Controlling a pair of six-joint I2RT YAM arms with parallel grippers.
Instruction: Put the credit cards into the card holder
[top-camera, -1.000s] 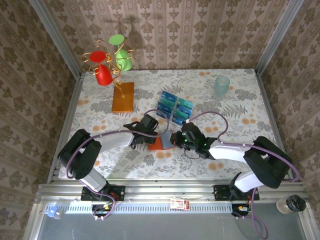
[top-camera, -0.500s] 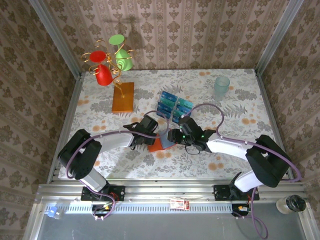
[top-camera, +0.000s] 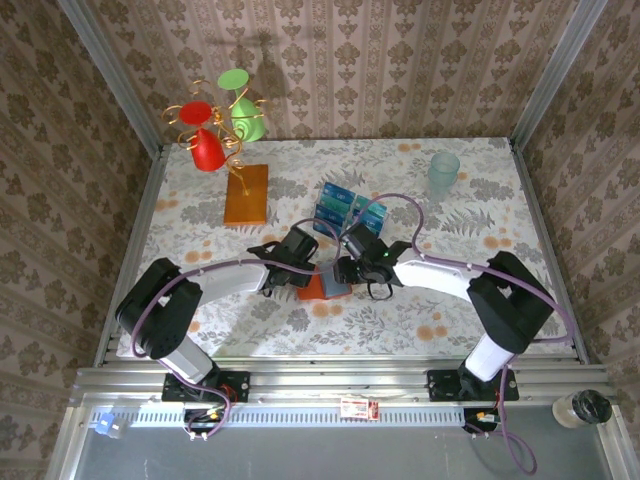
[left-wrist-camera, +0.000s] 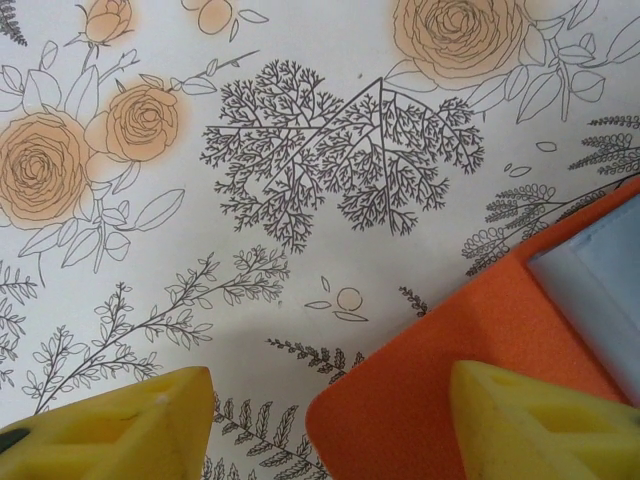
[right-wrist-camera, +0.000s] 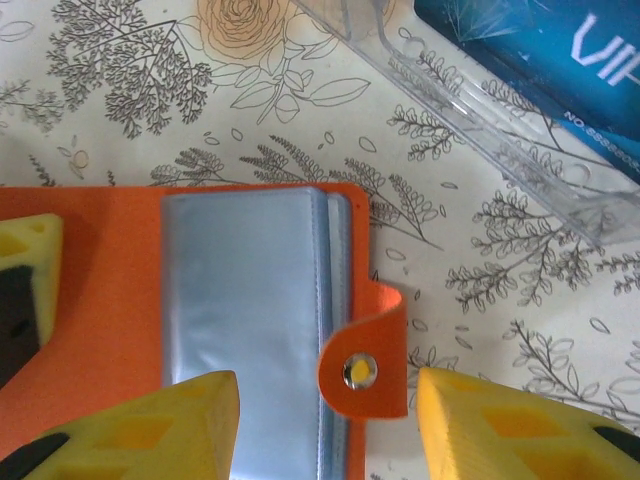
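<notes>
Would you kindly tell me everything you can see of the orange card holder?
The card holder lies open and flat on the floral table. Its cover is matte orange, felt-like, with rounded corners. Inside sits a stack of pale blue plastic sleeves, looking empty. A rounded orange tab with a metal snap folds over the sleeves' edge. The open right end effector straddles that tab from above; the open left end effector hovers over a corner. Whether either touches it is unclear.

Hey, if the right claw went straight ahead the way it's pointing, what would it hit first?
Most likely the card holder: its snap tab lies between the fingertips of the open right claw, over the clear sleeves. How far below is unclear.
</notes>
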